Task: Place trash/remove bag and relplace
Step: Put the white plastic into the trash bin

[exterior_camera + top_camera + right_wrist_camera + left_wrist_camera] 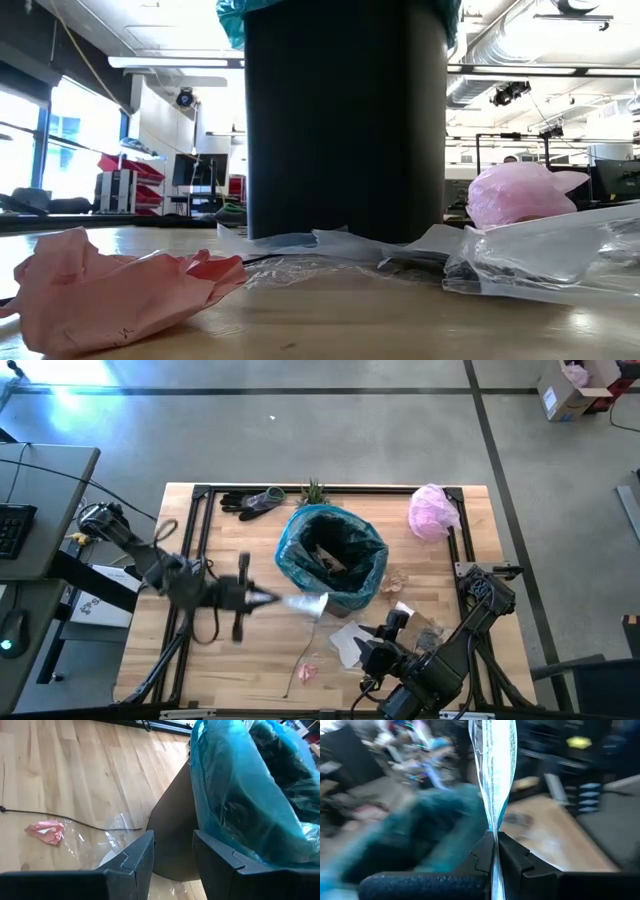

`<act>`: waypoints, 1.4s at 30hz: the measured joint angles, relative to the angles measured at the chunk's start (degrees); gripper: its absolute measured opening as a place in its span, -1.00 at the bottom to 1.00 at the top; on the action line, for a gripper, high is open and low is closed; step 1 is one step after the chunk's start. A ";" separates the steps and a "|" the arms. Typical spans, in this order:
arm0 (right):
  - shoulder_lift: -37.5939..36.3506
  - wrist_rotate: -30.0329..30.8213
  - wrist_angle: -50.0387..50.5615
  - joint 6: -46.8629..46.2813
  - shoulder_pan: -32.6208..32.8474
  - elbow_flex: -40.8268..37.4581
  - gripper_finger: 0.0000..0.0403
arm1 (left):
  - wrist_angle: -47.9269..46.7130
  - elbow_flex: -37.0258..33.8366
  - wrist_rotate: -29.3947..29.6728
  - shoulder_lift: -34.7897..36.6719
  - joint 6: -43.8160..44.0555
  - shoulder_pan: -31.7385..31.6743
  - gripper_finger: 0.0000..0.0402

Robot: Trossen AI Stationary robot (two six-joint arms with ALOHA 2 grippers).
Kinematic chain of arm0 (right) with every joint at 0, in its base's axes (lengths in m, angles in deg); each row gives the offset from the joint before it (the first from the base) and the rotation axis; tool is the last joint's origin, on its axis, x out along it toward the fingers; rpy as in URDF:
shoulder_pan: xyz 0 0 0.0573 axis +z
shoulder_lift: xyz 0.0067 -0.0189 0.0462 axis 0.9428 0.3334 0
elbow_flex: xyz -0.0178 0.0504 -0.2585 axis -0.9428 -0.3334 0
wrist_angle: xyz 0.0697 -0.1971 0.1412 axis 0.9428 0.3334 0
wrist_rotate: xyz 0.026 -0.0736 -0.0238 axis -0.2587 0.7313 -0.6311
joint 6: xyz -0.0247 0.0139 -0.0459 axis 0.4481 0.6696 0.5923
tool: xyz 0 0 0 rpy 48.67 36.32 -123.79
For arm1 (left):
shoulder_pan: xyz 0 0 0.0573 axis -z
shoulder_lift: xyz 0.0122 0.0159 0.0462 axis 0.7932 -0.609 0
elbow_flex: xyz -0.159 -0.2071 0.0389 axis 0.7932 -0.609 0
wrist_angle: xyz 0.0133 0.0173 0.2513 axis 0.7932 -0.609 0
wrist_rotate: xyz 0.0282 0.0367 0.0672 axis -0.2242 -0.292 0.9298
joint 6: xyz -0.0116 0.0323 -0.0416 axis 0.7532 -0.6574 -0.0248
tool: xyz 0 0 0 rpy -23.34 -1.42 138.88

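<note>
Left end effector (495, 851) pinches clear wrapper (494, 765); surroundings motion-blurred.

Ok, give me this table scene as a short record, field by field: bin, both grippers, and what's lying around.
bin: dark bin mid-table, lined with the teal bag
left gripper: shut on a clear wrapper, beside the bin
right gripper: open, empty, facing the bin's side
loose trash: pink crumpled scrap, clear wrappers near the table's front
far edge: dark gloves, small plant, pink bag
</note>
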 joint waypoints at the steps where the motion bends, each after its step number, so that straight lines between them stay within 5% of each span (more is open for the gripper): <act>1: 0.00 0.36 0.02 -0.02 0.00 0.00 -0.39 | 0.80 1.22 0.40 0.12 -2.83 -1.72 -1.00; 6: 0.00 0.56 0.02 -0.35 0.00 0.00 -0.39 | 8.49 5.67 -9.20 -0.30 -10.64 -13.09 -1.00; 10: 0.00 1.72 0.02 -0.66 0.00 0.00 -0.39 | 14.34 5.96 -21.69 -3.41 -10.29 -23.10 -1.00; 17: 0.00 1.98 0.00 -0.67 0.00 0.00 -0.39 | 19.42 5.94 -34.00 -13.19 -6.51 -34.84 -1.00; 30: 0.00 2.19 0.02 -0.20 0.39 0.00 -0.39 | 19.69 6.02 -41.21 -21.85 4.78 -39.10 -0.94; 42: 0.00 3.01 0.01 -0.12 0.32 0.00 -0.39 | 17.97 6.07 -41.63 -22.07 9.16 -39.10 -0.44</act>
